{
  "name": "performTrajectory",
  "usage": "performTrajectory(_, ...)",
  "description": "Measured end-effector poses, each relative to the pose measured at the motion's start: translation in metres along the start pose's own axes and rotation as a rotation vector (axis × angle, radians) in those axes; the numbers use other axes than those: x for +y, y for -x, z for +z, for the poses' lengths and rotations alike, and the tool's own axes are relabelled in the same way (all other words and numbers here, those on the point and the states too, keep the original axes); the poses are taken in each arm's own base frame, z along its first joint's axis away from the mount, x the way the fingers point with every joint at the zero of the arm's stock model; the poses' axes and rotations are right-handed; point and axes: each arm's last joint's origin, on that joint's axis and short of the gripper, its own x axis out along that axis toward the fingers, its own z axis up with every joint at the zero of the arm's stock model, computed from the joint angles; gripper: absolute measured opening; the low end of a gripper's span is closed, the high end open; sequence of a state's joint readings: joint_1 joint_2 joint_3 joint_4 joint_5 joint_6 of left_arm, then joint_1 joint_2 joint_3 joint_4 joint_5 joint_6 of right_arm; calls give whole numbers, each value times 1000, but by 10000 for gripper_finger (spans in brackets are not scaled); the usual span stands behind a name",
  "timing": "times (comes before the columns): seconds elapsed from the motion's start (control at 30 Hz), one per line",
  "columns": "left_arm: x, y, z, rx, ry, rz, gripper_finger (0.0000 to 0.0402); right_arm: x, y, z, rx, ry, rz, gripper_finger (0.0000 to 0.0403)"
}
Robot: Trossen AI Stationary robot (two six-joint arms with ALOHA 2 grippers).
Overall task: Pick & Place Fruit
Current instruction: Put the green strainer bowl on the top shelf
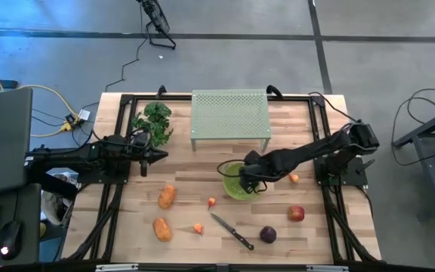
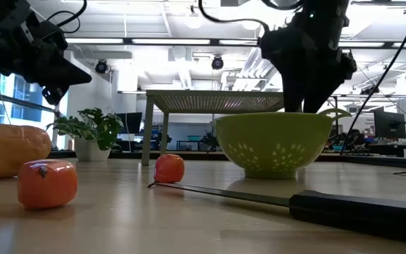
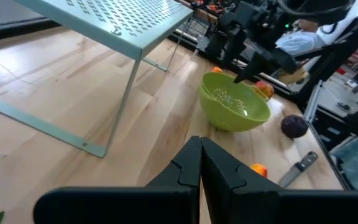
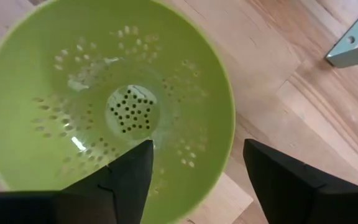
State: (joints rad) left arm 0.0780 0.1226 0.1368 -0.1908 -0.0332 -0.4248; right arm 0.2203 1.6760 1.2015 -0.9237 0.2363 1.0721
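Colander point(image 1: 236, 181), green and empty, mid-worktop point(image 1: 202, 162); right gripper point(image 4: 194, 171) fingers parted astride its rim, apparently to grip; fruit scattered around; left gripper point(image 3: 200, 163) pinched shut, empty, waiting beside.

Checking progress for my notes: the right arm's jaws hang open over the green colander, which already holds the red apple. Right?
Not quite. The right wrist view shows the green colander empty; the red apple lies on the table. The right gripper does hang open over it.
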Motion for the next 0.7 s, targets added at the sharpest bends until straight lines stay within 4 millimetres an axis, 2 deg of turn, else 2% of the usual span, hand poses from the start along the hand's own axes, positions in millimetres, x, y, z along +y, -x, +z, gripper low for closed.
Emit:
performTrajectory(0.4,0,0,0,0,1,0,3,1,-29,4,78,-18,-74,209)
performTrajectory(0.53,0,0,0,1,2,0,3,2,-32,3,106,-16,-69,179)
performTrajectory(0.7,0,0,0,0,2,0,3,2,-32,3,104,-16,-71,119)
